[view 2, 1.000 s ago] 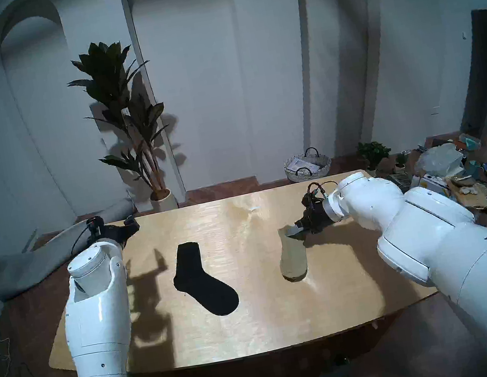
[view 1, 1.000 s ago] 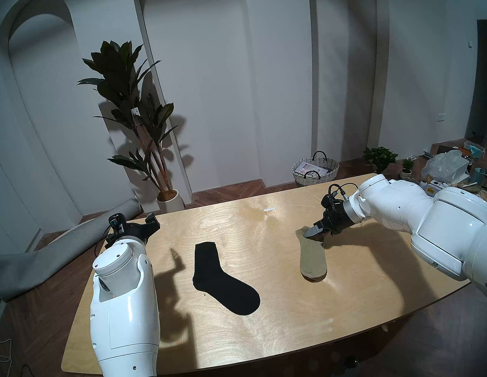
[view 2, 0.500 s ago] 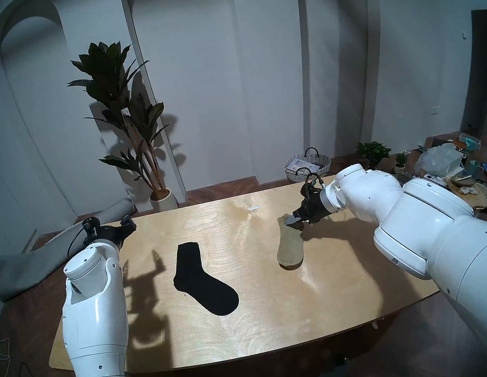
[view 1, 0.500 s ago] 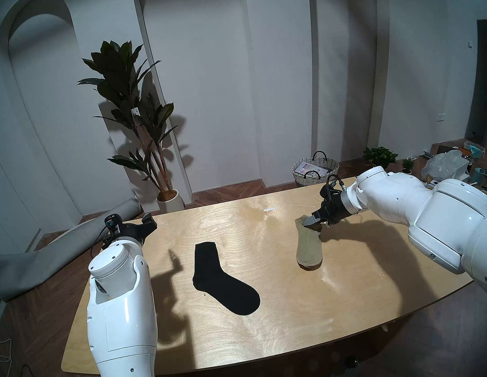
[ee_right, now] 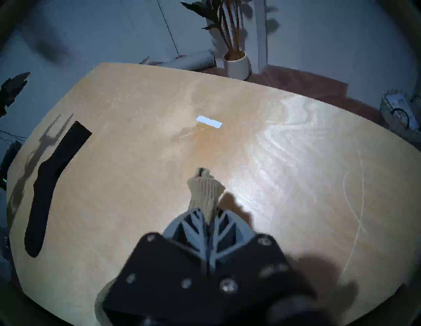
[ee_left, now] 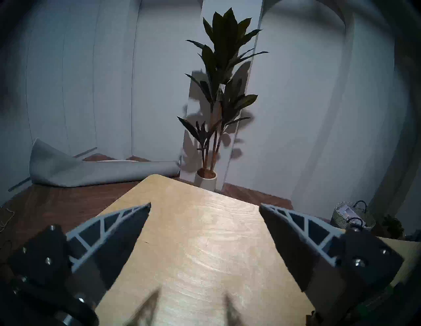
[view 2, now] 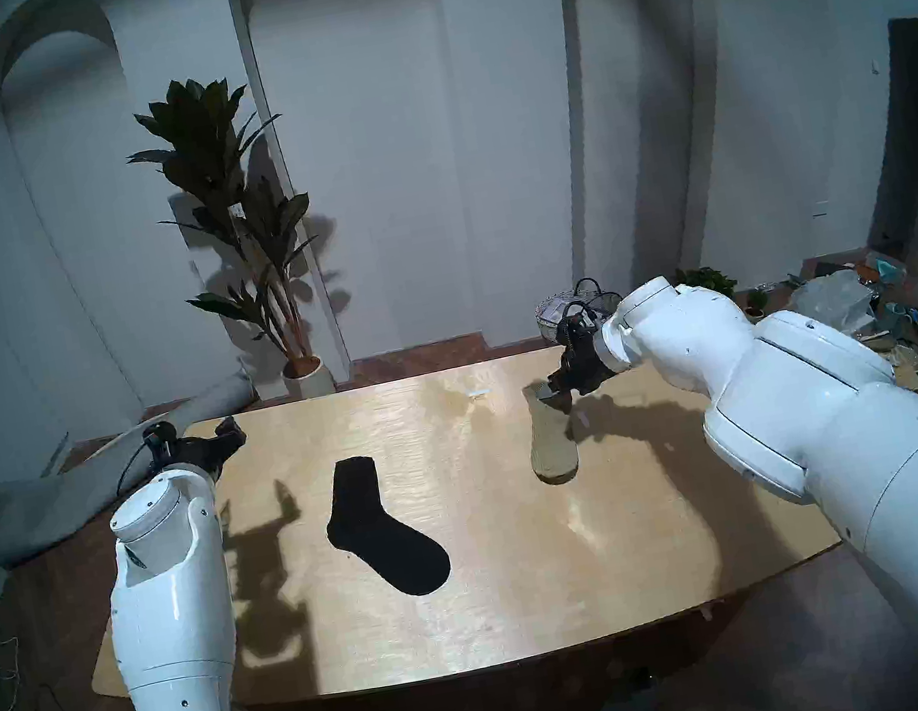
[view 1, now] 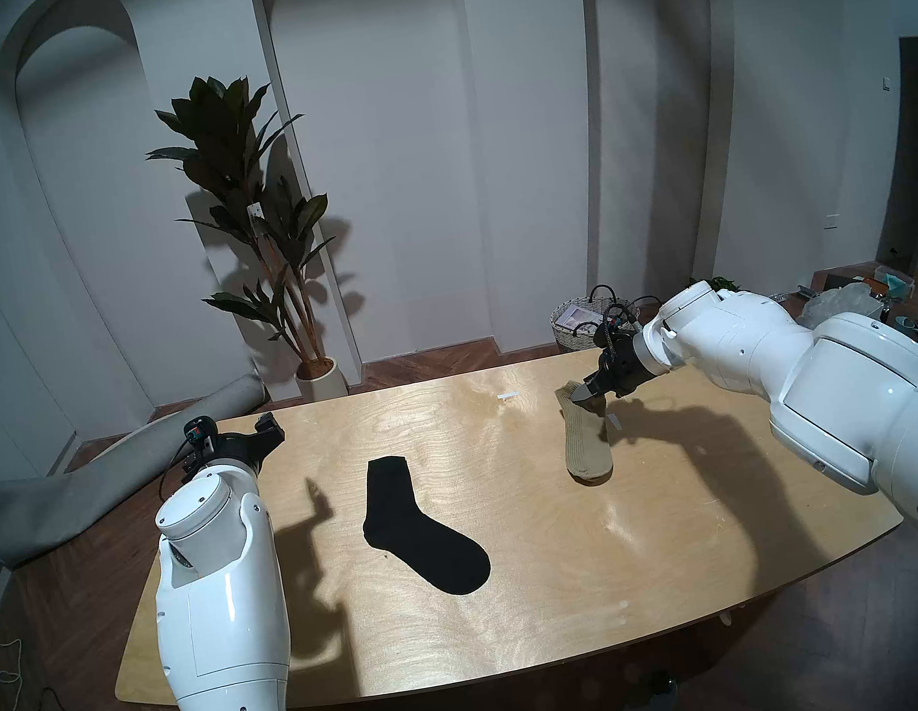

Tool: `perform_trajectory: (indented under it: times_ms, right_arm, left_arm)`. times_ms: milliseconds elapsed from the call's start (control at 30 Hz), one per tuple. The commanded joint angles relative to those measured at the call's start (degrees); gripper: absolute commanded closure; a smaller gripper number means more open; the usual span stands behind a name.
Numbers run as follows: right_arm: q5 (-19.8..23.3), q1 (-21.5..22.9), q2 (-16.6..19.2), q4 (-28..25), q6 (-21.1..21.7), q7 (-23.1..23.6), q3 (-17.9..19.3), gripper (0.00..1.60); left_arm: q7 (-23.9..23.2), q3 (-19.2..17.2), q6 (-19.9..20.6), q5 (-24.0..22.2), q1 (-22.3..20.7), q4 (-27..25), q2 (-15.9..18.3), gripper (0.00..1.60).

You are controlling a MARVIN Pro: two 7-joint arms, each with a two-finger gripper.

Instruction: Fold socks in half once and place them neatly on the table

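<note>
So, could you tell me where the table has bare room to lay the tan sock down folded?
Bare wood lies between the black sock and the tan sock, and along the near edge of the table. The right gripper crowds the far right.

The bench (view 1: 541,574) has a pale plywood top with visible grain and a satin sheen. The black sock (view 1: 414,534) is smooth matt knit cloth. The olive-tan sock (view 1: 582,440) is ribbed knit cloth. Arm shells (view 1: 226,602) are glossy white plastic.
</note>
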Motion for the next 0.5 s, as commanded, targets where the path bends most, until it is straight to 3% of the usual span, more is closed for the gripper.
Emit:
perform_trajectory:
  times_ms: [0, 233, 467]
  right_arm:
    - [-1.28, 0.35, 0.33, -1.32, -6.12, 1.42, -1.06, 1.60]
    - [-2.22, -1.75, 1.29, -1.19, -12.17, 7.29, -2.17, 1.60]
    - [-3.04, -2.19, 1.68, -0.59, -15.16, 11.61, -2.96, 1.60]
  left_arm:
    - [0.35, -0.79, -1.67, -0.09, 0.59, -2.61, -0.43, 0.00]
    - [0.41, -1.23, -2.74, -0.29, 1.34, -3.13, -1.11, 0.00]
    - [0.22, -0.94, -3.44, -0.08, 1.38, -3.52, -1.12, 0.00]
